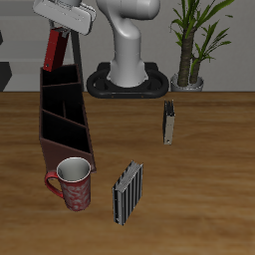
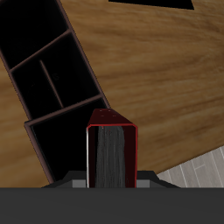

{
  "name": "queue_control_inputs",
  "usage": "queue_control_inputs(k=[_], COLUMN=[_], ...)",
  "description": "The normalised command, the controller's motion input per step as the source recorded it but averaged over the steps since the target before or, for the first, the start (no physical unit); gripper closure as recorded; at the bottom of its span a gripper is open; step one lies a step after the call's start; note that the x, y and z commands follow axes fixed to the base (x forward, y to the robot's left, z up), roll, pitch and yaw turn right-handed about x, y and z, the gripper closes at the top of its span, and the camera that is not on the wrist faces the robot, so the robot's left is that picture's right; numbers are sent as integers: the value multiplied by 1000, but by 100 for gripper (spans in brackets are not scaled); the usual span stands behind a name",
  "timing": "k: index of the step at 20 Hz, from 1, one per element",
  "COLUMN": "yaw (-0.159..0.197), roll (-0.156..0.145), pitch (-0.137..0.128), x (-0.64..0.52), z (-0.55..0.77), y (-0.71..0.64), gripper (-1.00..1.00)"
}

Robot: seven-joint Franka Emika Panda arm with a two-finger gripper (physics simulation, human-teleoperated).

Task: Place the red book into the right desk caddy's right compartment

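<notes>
Red book (image 1: 57, 47) held upright in the gripper (image 1: 68, 27) at upper left of the exterior frame, just above the desk caddy (image 1: 64, 118). Fingers clamped narrow on the covers at the top end. Probably light, stiff, smooth-covered, so liable to slip or swing. Best pinched flat across both covers, near the spine.
</notes>
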Motion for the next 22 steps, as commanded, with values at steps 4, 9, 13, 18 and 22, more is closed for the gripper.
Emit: queue_control_inputs(k=[4, 9, 13, 18, 22], yaw=[-13, -2, 4, -37, -3], roll=[30, 48, 3, -23, 12], pitch=[5, 36, 13, 15, 7], x=[-23, 91, 117, 117, -32], z=[-97, -197, -92, -118, -220], y=[79, 253, -41, -128, 104], gripper=[100, 100, 100, 100, 100])
